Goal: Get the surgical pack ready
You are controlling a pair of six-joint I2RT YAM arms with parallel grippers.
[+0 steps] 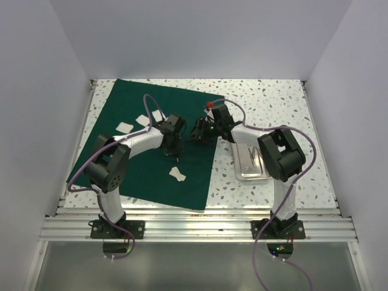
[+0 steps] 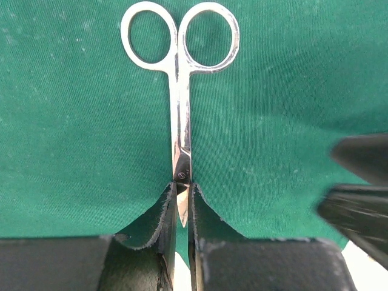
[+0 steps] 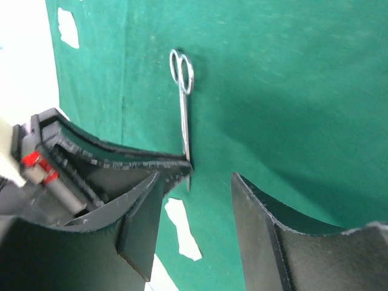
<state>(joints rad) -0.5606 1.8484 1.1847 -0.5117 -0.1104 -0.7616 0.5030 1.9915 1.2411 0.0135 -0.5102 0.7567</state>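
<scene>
The dark green drape (image 1: 133, 103) lies spread flat on the table, turned at an angle. White gauze squares (image 1: 125, 127) rest on it: three toward its far left, one (image 1: 177, 175) nearer. The rectangular steel tray (image 1: 251, 165) sits off the cloth, beside the drape's right edge. The scissors (image 2: 179, 91) are shiny metal with blades closed, pinched near the pivot in the left gripper (image 2: 180, 195) over the cloth.

Dark green drape (image 1: 148, 182), silver scissors (image 2: 180, 121), white gauze squares (image 1: 177, 175), white black-speckled tabletop (image 1: 273, 103).
</scene>
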